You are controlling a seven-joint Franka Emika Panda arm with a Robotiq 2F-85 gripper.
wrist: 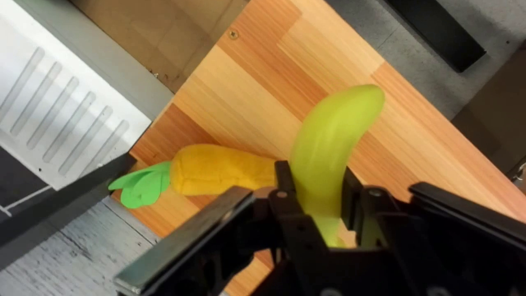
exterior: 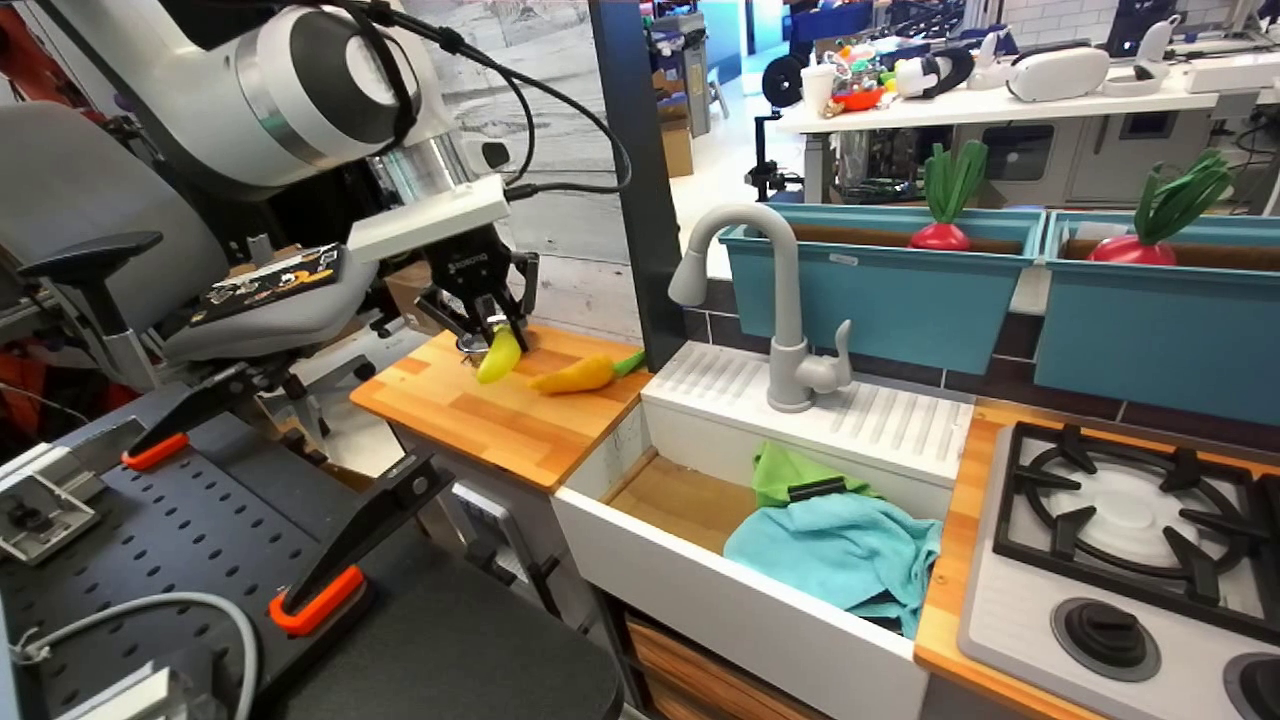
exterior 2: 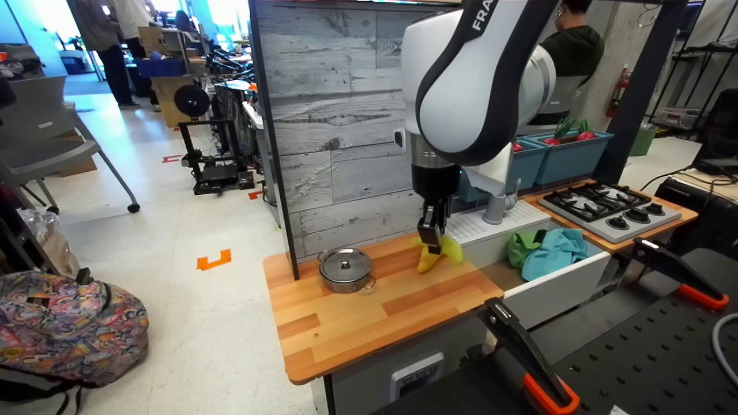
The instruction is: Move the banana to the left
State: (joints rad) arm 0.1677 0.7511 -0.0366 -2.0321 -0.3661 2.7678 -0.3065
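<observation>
Fingers [wrist: 283, 179] of the black Robotiq gripper [wrist: 318, 172] press against both sides of the smooth, curved, yellow-green banana [wrist: 328, 135] in the wrist view, so we read it as clamped across its body, the rounded tip reaching beyond the fingertips. Beside it we see an orange-yellow, carrot-shaped plush toy [wrist: 220, 170] with flat green leaves [wrist: 144, 187], its narrow end hidden behind a finger. The toy lies on a striped wooden counter [wrist: 254, 102], with a white, ribbed drainboard [wrist: 61, 111] just beside its edge.

In an exterior view we find the gripper pointing down over the counter, the banana at its fingertips and the toy near it, toward the white sink [exterior: 740, 630]. The sink holds a light-blue cloth [exterior: 840, 545] and a bright green cloth [exterior: 810, 470]; behind them stands a grey, arched faucet [exterior: 787, 300].

In an exterior view we also make out a round, lidded metal pot [exterior 2: 343, 279] on the counter, well apart from the gripper. The banana overlaps the toy from this angle, and we cannot tell whether it touches the toy or the counter.
</observation>
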